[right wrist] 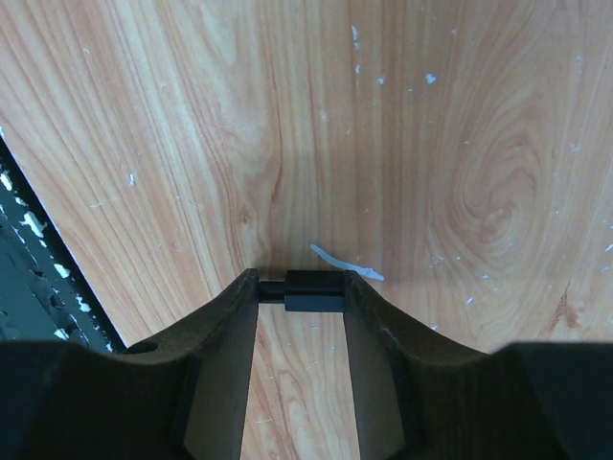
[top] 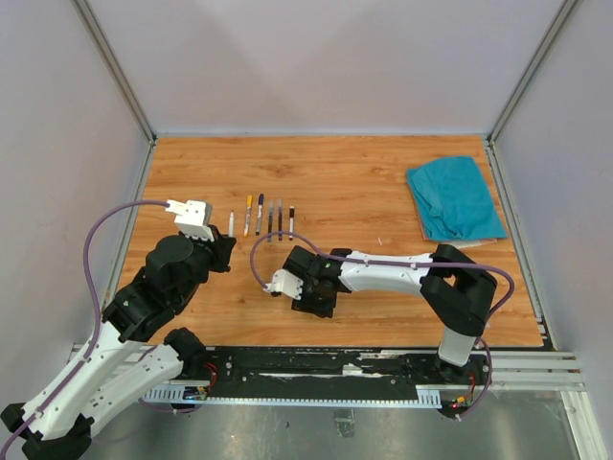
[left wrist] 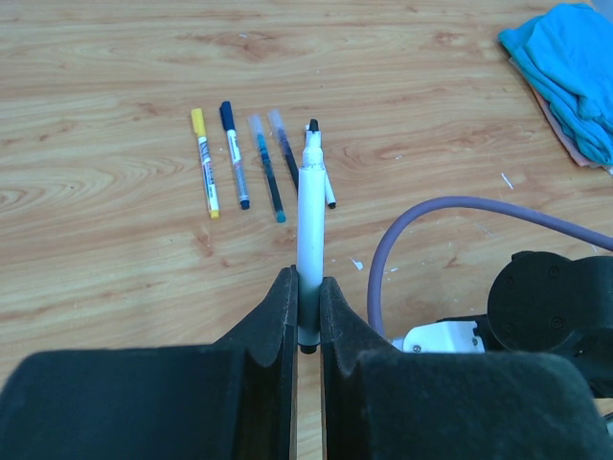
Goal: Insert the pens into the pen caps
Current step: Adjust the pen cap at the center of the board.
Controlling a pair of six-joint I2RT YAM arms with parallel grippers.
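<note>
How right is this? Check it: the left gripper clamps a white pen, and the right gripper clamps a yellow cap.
One detail is wrong: the cap's colour. The right wrist view shows the right gripper closed on a black cap, not a yellow one. The rest stands: the left gripper clamps a white pen.

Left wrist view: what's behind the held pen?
Table and four pens in a row. A fifth is mostly covered by the held pen; only its end shows.
</note>
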